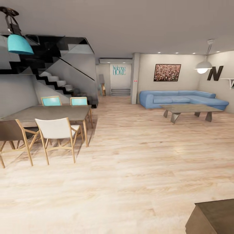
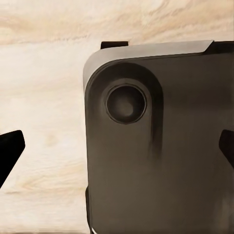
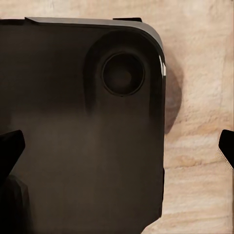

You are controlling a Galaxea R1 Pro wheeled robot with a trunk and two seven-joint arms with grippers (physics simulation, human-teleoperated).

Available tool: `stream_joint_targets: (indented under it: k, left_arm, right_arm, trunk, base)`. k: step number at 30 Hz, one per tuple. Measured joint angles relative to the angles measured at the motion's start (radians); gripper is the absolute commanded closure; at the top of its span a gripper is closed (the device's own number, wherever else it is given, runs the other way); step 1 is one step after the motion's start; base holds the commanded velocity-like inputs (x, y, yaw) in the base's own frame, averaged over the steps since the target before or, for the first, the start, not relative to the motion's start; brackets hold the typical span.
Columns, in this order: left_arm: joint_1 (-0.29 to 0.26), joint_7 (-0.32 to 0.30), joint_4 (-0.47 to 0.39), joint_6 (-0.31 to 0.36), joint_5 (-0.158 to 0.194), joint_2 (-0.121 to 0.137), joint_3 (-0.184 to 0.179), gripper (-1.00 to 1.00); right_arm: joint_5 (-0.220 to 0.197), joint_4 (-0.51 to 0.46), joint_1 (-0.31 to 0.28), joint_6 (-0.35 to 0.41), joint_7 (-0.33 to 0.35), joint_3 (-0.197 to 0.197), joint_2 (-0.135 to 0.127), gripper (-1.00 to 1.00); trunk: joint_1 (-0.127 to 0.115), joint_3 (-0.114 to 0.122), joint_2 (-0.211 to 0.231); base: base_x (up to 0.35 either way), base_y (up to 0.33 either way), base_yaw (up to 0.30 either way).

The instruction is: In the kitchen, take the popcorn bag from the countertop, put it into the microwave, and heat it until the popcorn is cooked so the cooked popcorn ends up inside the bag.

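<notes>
The popcorn bag, the microwave and the kitchen countertop are out of view; I face an open living and dining room. My left gripper (image 2: 118, 148) hangs open over the robot's dark rounded base (image 2: 161, 161) and the pale wooden floor (image 2: 44, 97); its black fingertips (image 2: 9, 152) stand far apart with nothing between them. My right gripper (image 3: 118, 148) is open as well, above the same dark base (image 3: 73, 136), its fingertips (image 3: 9, 151) wide apart and empty.
A dining table (image 1: 48, 112) with several chairs, one of them white (image 1: 57, 130), stands at the left below a staircase (image 1: 55, 78). A blue sofa (image 1: 182, 97) and a low coffee table (image 1: 191, 109) are at the far right. A dark furniture corner (image 1: 214, 217) juts in close at the lower right. Wooden floor (image 1: 130, 162) stretches ahead.
</notes>
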Motion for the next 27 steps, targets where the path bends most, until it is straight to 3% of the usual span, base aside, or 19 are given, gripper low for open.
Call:
stream_joint_targets:
  k: [27]
  left_arm:
    - [0.000, 0.000, 0.000, 0.000, 0.000, 0.000, 0.000, -1.00]
  right_arm:
    - [0.001, 0.000, 0.000, -0.002, 0.000, 0.000, 0.000, -1.00]
  trunk:
    - [0.000, 0.000, 0.000]
  base:
    - [0.000, 0.000, 0.273]
